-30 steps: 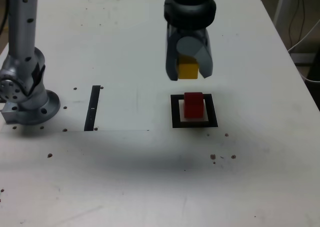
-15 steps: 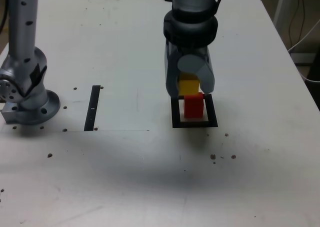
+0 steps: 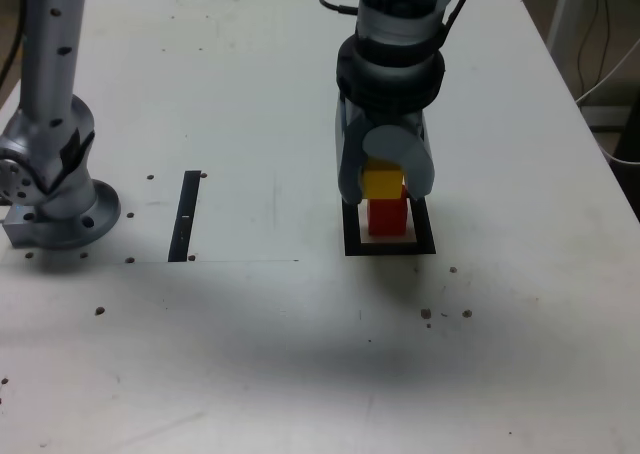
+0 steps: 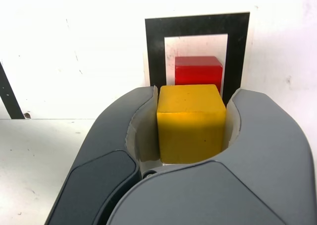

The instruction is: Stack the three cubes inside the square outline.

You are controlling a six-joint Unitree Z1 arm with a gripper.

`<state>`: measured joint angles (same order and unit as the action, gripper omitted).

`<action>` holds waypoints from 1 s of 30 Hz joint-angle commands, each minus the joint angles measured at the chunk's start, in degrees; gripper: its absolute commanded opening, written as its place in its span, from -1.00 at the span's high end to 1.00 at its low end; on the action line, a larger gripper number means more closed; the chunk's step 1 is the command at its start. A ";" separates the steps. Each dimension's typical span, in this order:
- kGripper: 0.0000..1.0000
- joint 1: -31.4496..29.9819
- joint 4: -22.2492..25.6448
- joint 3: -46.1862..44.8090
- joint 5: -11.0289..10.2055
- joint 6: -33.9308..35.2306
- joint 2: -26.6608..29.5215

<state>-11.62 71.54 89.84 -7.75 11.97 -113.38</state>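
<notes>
A: Exterior view: your tool (image 3: 385, 186) is clamping the yellow cube (image 3: 382, 183) just above the red cube (image 3: 386, 216).

B: Wrist view: the red cube (image 4: 198, 70) is sitting beyond the tool (image 4: 192, 128), inside the square outline (image 4: 197, 26). You're placing; I'd lower squarely, then release.

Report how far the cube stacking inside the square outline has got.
Done: the red cube sits inside the square outline. In hand: the gripper is shut on the yellow cube, just above the red one, not released. Left: let go of yellow, then add the green cube, which no view shows.
</notes>
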 commanded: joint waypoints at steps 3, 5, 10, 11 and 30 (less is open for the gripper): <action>0.49 0.41 -0.34 -0.19 -0.07 0.03 -0.41; 0.49 0.73 -0.52 -0.26 0.03 -0.24 -0.61; 0.49 1.14 -0.90 -0.42 0.50 -0.91 -0.88; 0.49 1.21 -0.95 -0.46 0.66 -1.07 -0.98; 0.47 1.95 -2.54 -0.97 1.95 -2.59 -1.90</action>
<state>-9.68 69.18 88.91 -5.85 9.51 -115.10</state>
